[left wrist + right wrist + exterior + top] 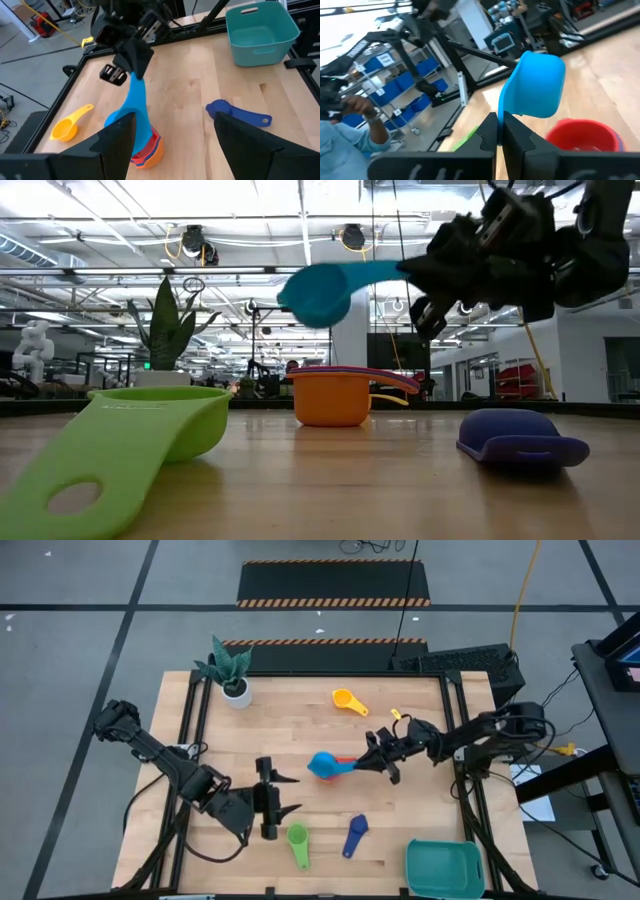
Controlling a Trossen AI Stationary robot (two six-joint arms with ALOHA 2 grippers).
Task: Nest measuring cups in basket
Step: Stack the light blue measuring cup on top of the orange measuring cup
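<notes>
My right gripper (pixel 372 758) reaches in from the table's right side, shut on a light blue measuring cup (pixel 322 766). In the low view the cup (pixel 320 292) hangs above a nested stack with an orange cup outermost (pixel 330 398) and a red cup (pixel 582 135) inside. My left gripper (pixel 285 795) waits open at the near left, touching nothing. A yellow cup (pixel 348 700) lies at the far middle. A green cup (pixel 298 843) and a dark blue cup (pixel 355 835) lie near the front edge. The teal basket (pixel 445 868) stands at the near right corner. My right gripper pinches the light blue cup's handle (pixel 506 105) near its free end between its two fingers (pixel 520 137). The fingers come in about level from the table's right side and lie along the handle. The cup is lifted clear, its bowl (pixel 318 298) beyond the fingertips, above the stack.
A white plant pot (pixel 237 692) with a green plant stands at the far left corner. Black rails (pixel 462 780) run along the table's left and right sides. A person shows in the room in the right wrist view.
</notes>
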